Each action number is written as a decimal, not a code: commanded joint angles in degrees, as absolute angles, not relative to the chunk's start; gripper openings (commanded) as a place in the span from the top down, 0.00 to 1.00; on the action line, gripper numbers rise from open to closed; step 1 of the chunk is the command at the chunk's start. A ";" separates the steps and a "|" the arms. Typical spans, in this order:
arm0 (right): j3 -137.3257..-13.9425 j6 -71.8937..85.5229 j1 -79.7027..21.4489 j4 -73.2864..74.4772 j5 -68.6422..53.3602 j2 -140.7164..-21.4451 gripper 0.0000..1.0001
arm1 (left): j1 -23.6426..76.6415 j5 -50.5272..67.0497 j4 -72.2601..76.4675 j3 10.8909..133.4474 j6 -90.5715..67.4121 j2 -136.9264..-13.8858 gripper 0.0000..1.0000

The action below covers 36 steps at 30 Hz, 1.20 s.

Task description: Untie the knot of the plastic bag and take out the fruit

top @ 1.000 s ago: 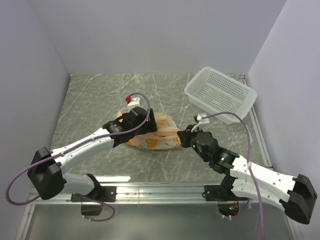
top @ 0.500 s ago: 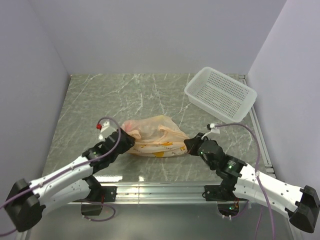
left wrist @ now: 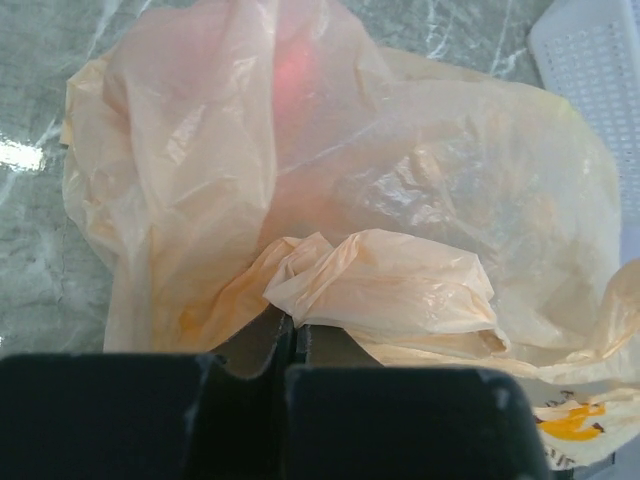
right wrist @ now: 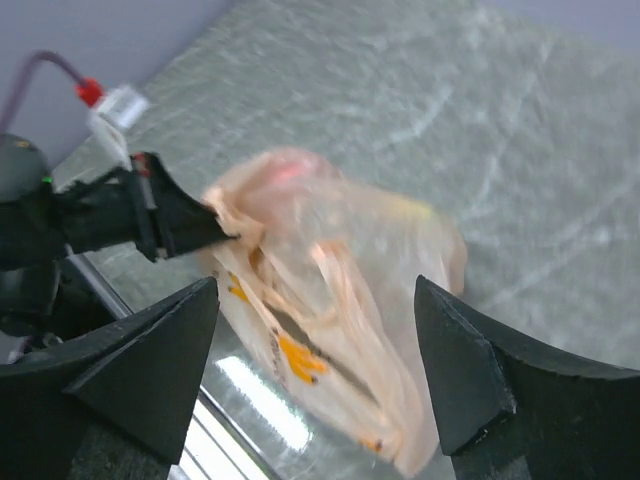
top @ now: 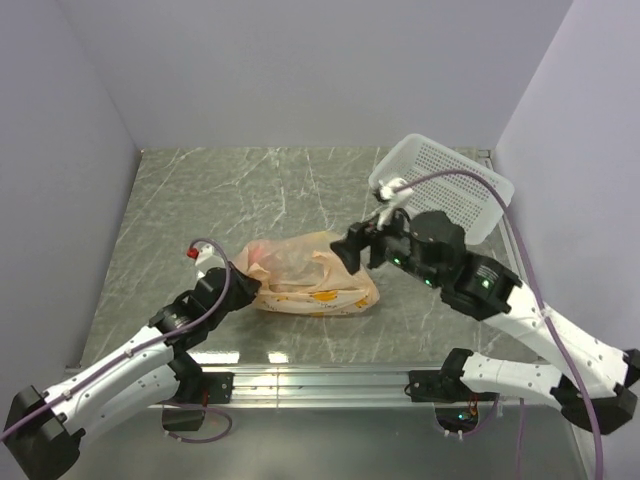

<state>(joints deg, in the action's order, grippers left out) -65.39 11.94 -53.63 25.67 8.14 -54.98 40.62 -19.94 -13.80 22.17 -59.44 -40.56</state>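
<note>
The thin, crinkly, translucent peach-orange plastic bag [top: 315,275] lies on the grey-green marbled table [top: 200,190] between the two arms, towards the near edge. The left gripper [left wrist: 292,328] is clenched on a fold at the bag's left side, with its two black fingers pressed together and the film pinched between them. Just above them sits a bunched lump of pale plastic [left wrist: 385,285], possibly the knot, though the wrist view is too close to be sure. A reddish round fruit [left wrist: 290,70] shows through the film at the bag's left end. The right gripper [right wrist: 315,290] hovers over the bag's right end, released, its fingers spread wide above the plastic. The white perforated plastic basket [top: 450,185] stands at the table's far right, behind the right arm.
</note>
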 commanded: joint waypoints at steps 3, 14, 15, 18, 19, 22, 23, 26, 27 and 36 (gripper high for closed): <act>-73.47 -4.39 -57.47 30.68 0.18 -72.29 0.17 | 40.34 -18.81 -18.71 27.33 -56.69 -37.45 1.00; -71.02 -6.42 -60.20 26.11 3.51 -90.43 0.09 | 40.34 -21.71 -27.50 27.60 -58.71 -24.61 0.99; -70.75 -5.89 -60.38 25.58 4.99 -91.48 0.09 | 40.34 -22.23 -27.77 27.60 -58.88 -24.17 0.99; -70.31 -5.36 -61.08 25.75 10.16 -93.60 0.20 | 40.34 -22.94 -29.26 27.33 -59.67 -23.12 1.00; -69.88 -5.01 -61.17 25.40 11.67 -93.95 0.32 | 40.34 -23.20 -29.53 27.07 -60.03 -22.85 0.99; -69.26 -4.31 -60.91 23.12 18.42 -93.52 0.84 | 40.34 -23.12 -29.88 26.54 -60.47 -22.76 0.99; -69.52 -4.22 -60.47 22.59 19.85 -92.73 0.92 | 40.34 -23.29 -29.88 26.46 -60.56 -22.85 0.99; -71.71 -2.82 -58.72 21.01 22.67 -90.71 1.00 | 40.34 -23.47 -29.01 26.63 -60.21 -23.38 0.99; -72.59 -1.51 -57.06 20.83 22.94 -89.22 1.00 | 40.34 -23.38 -28.74 26.72 -59.68 -23.64 0.99; -72.44 15.42 -40.45 8.05 -2.33 -80.07 1.00 | 40.34 -20.48 -25.23 26.98 -54.67 -25.05 0.99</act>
